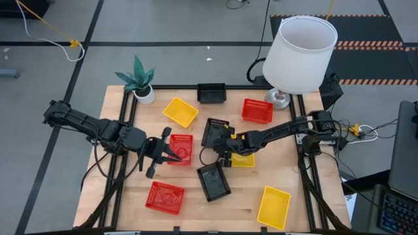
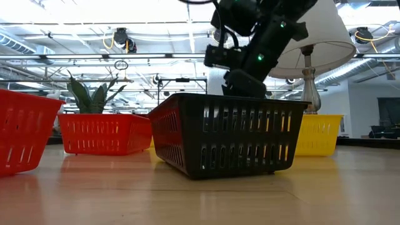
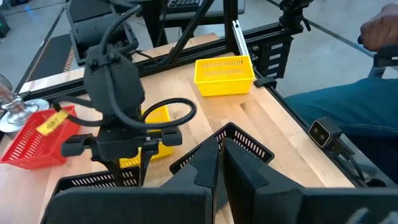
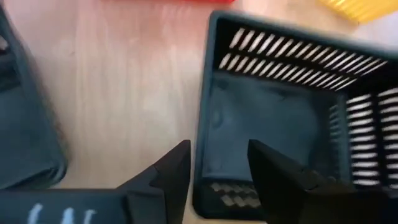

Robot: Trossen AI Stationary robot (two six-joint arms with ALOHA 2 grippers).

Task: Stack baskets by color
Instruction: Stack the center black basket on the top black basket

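A robotics lab: ceiling ducts (image 2: 75,59) overhead, framed wooden table (image 1: 215,205).

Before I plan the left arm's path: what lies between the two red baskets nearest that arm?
In the high view, only bare tabletop separates the red basket at the left gripper from the front red basket.

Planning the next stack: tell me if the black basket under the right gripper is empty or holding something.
Empty. The right wrist view looks into the black basket and shows only bare floor; the right gripper straddles its near wall.
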